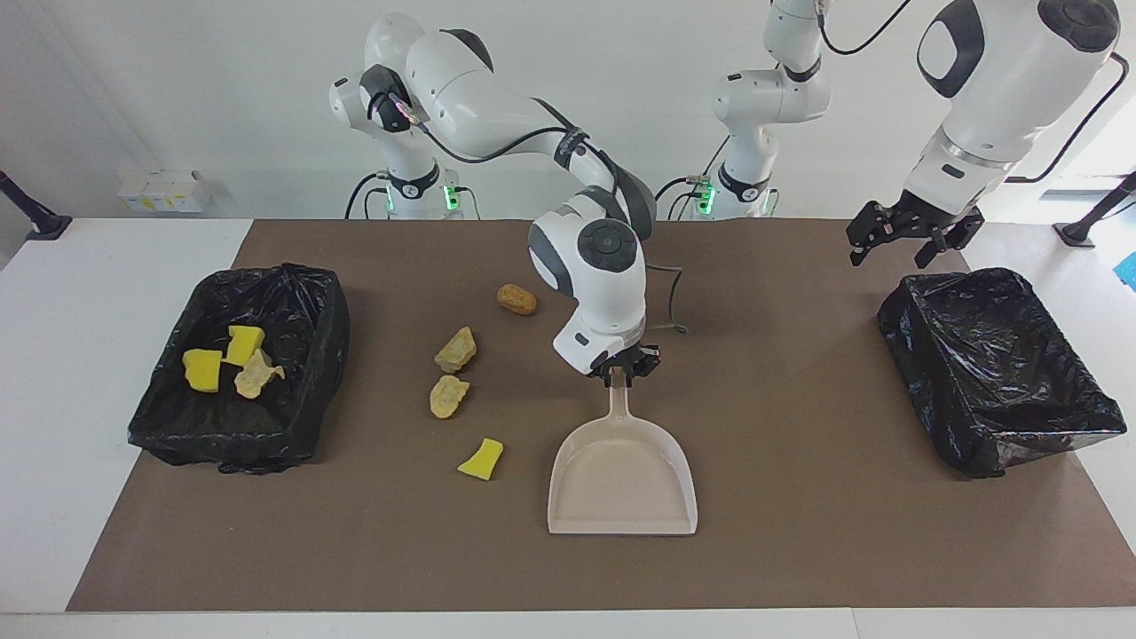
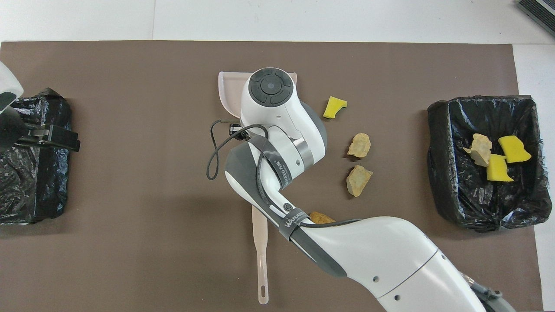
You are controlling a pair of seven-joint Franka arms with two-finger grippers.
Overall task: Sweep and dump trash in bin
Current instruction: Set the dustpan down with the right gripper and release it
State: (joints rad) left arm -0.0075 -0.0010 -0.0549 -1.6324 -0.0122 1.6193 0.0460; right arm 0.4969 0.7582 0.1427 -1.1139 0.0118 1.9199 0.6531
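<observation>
A grey strap [image 2: 291, 219] around the right arm [image 2: 368, 255] reads roughly "WANEED"; its last letters are unclear.

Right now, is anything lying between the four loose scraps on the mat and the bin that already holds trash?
Nothing visible does. The yellow sponge scrap, two tan lumps and rounded lump have bare mat between them and the filled bin. The dustpan, at the right gripper, lies toward the left arm's end, away from that path.
</observation>
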